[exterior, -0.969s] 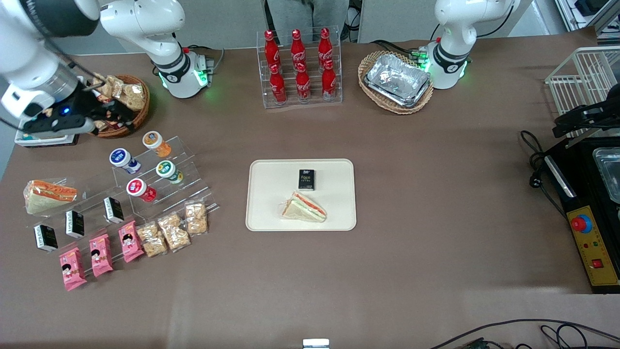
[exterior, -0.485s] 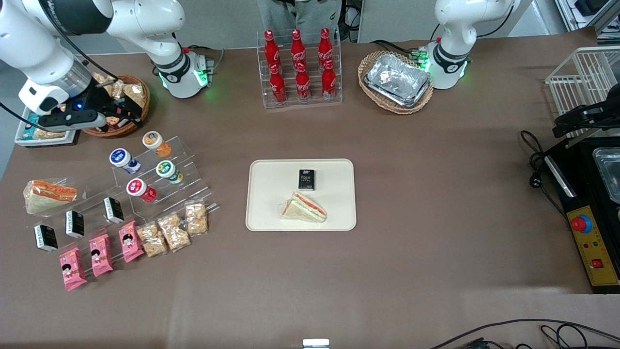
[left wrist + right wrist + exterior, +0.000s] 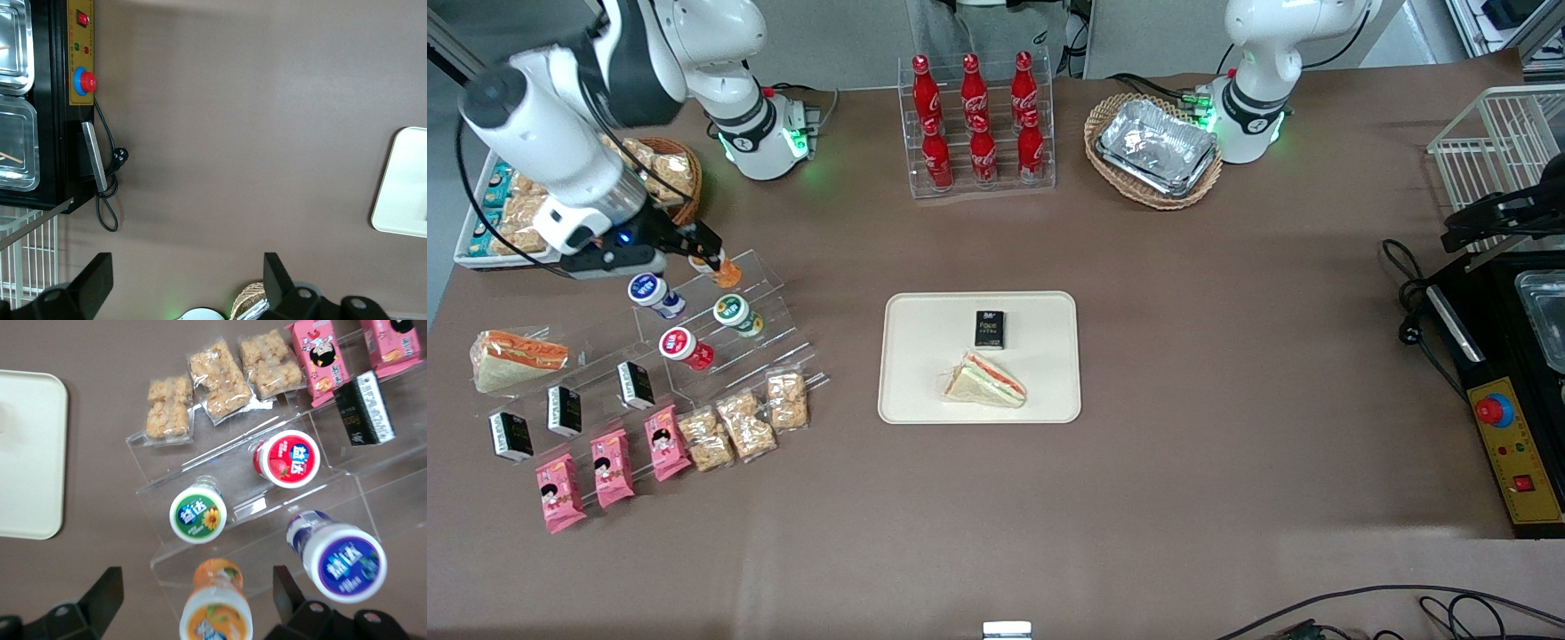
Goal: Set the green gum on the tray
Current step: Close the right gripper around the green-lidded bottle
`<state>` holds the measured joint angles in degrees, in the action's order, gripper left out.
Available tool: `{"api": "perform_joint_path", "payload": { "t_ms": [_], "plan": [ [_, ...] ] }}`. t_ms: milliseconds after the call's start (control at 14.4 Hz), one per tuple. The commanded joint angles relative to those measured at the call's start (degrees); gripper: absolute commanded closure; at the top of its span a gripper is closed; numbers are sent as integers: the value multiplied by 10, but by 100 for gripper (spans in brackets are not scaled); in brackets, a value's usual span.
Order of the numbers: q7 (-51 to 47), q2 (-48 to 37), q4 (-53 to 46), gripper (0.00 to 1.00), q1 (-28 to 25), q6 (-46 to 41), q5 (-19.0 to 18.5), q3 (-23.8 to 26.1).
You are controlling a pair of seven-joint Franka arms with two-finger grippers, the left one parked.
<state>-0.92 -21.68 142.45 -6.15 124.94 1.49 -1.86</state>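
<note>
The green gum (image 3: 732, 311), with a green-and-white lid, lies on the clear stepped stand (image 3: 769, 289) toward the working arm's end of the table. It also shows in the right wrist view (image 3: 197, 514). The cream tray (image 3: 925, 338) lies mid-table and holds a sandwich and a black box; its edge shows in the right wrist view (image 3: 27, 453). My right gripper (image 3: 698, 246) hangs open and empty above the orange-lidded bottle (image 3: 215, 617), a step farther from the front camera than the green gum. Its fingers (image 3: 107, 587) are still well above that bottle.
A blue-lidded bottle (image 3: 647, 290) and a red-lidded bottle (image 3: 679, 344) share the stand. Snack packets (image 3: 740, 422), pink packs (image 3: 612, 467) and black boxes (image 3: 565, 409) lie nearer the camera. A cola rack (image 3: 978, 124) and wicker baskets (image 3: 1152, 147) stand farther back.
My right gripper has come almost straight down and now hangs over the gum stand. The bottles and the tray have not moved.
</note>
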Motion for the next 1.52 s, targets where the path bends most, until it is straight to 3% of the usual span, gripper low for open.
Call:
{"api": "perform_joint_path", "payload": {
  "t_ms": [0,554,762,1315,1385,1454],
  "plan": [
    [-5,64,17,0,-9,87,11,-3],
    [-6,127,26,0,-14,150,15,-3],
    [-6,132,33,0,-34,159,56,-4],
    [4,153,54,1,-34,213,56,-5],
    [5,154,54,6,-34,214,55,-6],
    [5,154,54,21,-34,214,55,-6]
  ]
}}
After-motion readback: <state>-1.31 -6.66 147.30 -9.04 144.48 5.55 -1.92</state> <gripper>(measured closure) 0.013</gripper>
